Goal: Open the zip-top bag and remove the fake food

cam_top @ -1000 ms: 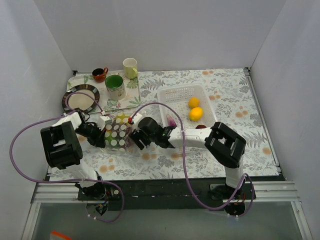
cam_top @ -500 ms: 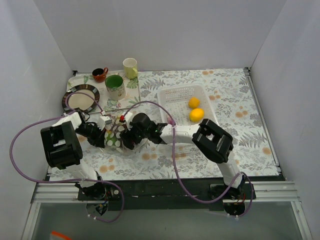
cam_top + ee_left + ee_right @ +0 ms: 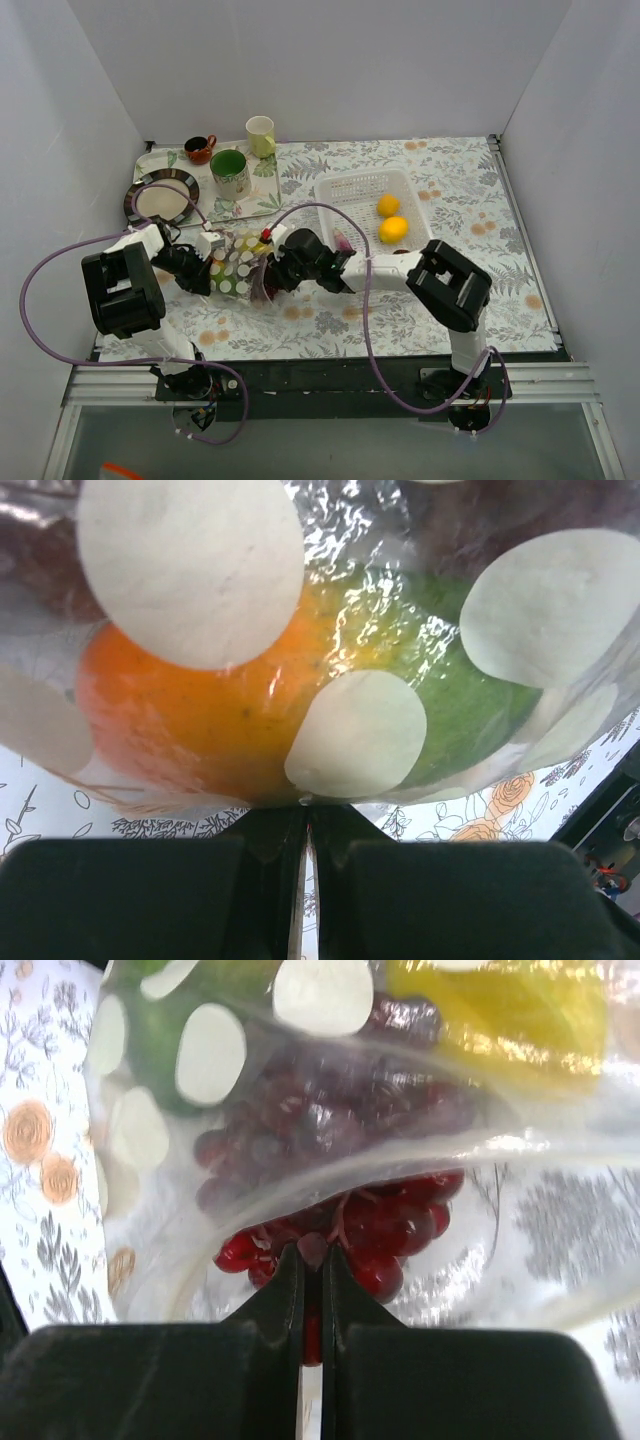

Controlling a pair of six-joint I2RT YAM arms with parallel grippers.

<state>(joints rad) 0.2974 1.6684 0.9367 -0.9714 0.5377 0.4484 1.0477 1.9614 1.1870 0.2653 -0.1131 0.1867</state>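
A table covered with a white cloth (image 3: 450,200) printed in grey leaves and orange blossoms sits inside a booth of plain white walls. A black rail (image 3: 330,378) runs along its near edge, where two robot arms are mounted. Near the front left, the zip-top bag (image 3: 236,268), clear with white dots, is held between both claws. The left gripper (image 3: 207,272) is clenched on the bag's film, with an orange-and-green fruit (image 3: 200,710) bulging inside. The right gripper (image 3: 272,274) is clamped on a red grape bunch (image 3: 370,1230) at the bag's edge. Farther back are a white basket (image 3: 345,190) holding two lemons (image 3: 393,229), and a tray (image 3: 165,158) with mugs (image 3: 231,173) beside a plate (image 3: 160,198).
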